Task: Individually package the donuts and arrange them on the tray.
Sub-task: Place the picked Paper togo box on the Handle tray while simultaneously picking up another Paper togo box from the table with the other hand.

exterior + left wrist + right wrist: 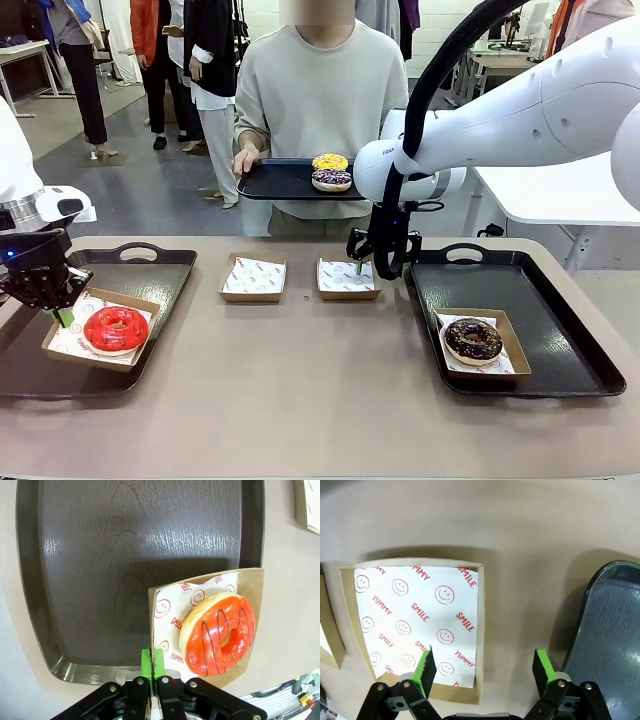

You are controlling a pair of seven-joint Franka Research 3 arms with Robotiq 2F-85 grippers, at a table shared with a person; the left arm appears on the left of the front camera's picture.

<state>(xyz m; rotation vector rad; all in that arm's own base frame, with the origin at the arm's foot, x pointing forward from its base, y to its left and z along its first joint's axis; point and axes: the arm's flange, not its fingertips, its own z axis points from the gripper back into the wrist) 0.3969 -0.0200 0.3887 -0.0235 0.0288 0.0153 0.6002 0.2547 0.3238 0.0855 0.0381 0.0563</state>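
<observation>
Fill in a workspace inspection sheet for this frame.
Surface: brown table, no spills seen.
Job's things: red donut in lined box on left tray; chocolate donut boxed on right tray; yellow donut, purple donut on person's tray; empty box and second empty box mid-table.
Clutter: nothing seen.
Grippers: left gripper shut on lined box's rim; right gripper open astride second empty box's wall.
Cables: black hose along right arm.
Surroundings: people standing behind.

Entry 1: white liner in empty cardboard box. I read "SMILE" and "YUMMY", red capitals, repeated among smiley faces.
Entry 2: second liner in donut box, under red donut. I read same "SMILE"; "YUMMY" partly covered.
</observation>
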